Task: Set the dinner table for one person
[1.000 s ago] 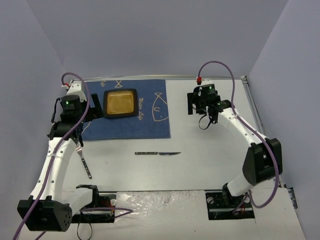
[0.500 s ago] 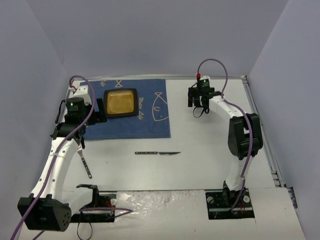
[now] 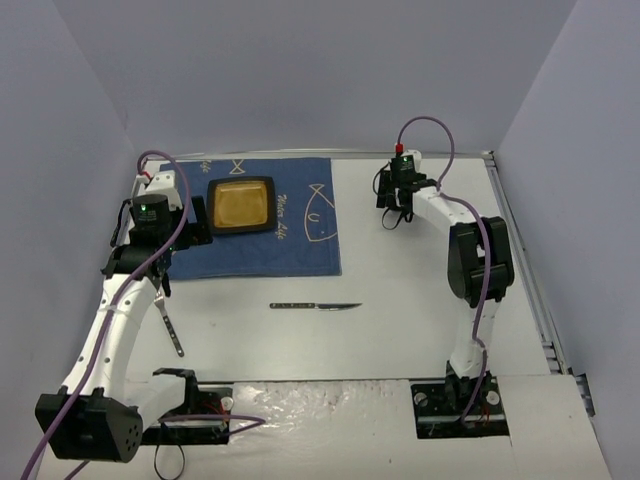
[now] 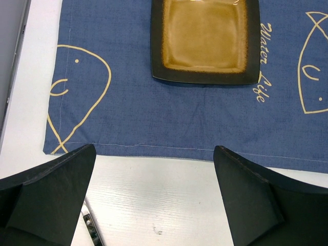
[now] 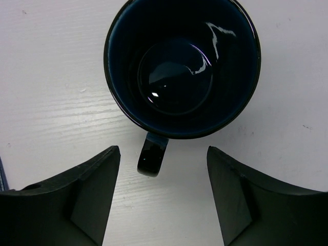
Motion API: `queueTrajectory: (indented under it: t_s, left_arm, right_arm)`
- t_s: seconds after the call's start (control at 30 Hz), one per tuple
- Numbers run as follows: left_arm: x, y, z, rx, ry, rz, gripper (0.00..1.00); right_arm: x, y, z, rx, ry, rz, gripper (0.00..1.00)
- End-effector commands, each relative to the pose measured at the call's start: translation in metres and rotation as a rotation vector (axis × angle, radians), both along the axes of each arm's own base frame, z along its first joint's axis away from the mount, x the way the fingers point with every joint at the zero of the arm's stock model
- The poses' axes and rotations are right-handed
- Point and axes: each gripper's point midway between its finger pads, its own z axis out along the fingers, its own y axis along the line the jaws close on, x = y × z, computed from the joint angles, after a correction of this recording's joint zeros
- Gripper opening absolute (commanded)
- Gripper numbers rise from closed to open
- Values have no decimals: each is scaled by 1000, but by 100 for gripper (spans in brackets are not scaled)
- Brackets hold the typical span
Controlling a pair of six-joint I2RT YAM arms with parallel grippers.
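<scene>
1. Worktop (image 3: 400,300), white and flat with a thin metal rim, fills the space ahead of both arms and carries every piece of the setting.
2. Done, as far as can be judged: a cloth (image 3: 260,255) lies at the far left, and a plate (image 3: 241,205) sits on its far middle.
3. Left to do, by the look of it:
   - The knife (image 3: 315,307) lies on bare worktop near the cloth's near right corner.
   - A thin utensil (image 3: 168,325), too small to name for sure, lies off the cloth's near left corner.
   - The mug (image 5: 182,66) stands well right of the cloth.
   - None of these is beside the plate yet.
4. Right hand (image 5: 163,151) hangs over the mug with its fingers spread on either side of the handle, touching neither the handle nor the wall. It grips nothing.
5. Left hand (image 4: 154,151) is wide open and empty, poised over the cloth's near edge with the plate ahead of it.
6. Cloth: dark blue weave with a stitched hem, pale line-drawn fish and the words "Water Life".
7. Plate: square with rounded corners, a glossy amber well and a dark brown rim.
8. Mug: round and glossy, blue-black inside, with a small loop handle pointing at the right hand.
9. Knife: slim, with a dark handle and a bright blade. The worktop surface shows a faint grain.
</scene>
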Motion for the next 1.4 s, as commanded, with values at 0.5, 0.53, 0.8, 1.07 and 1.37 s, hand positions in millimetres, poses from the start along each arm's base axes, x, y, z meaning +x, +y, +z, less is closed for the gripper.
queueTrajectory:
  t_s: [0.5, 0.53, 0.8, 1.07, 1.37]
  left_arm:
    - [8, 2, 20, 31, -64, -3, 97]
    - [8, 2, 21, 30, -64, -4, 97]
    - [8, 0, 20, 26, -65, -13, 97]
    - [10, 0, 17, 22, -56, -13, 97]
    - [13, 2, 12, 22, -42, -6, 97]
  right_arm:
    - [16, -32, 17, -9, -78, -110, 21]
    - [15, -32, 17, -9, -76, -102, 16]
    - [10, -32, 32, -67, -104, 21, 0]
    - [17, -12, 62, -137, -155, 303, 0]
    - [45, 61, 113, -123, -348, 631, 0]
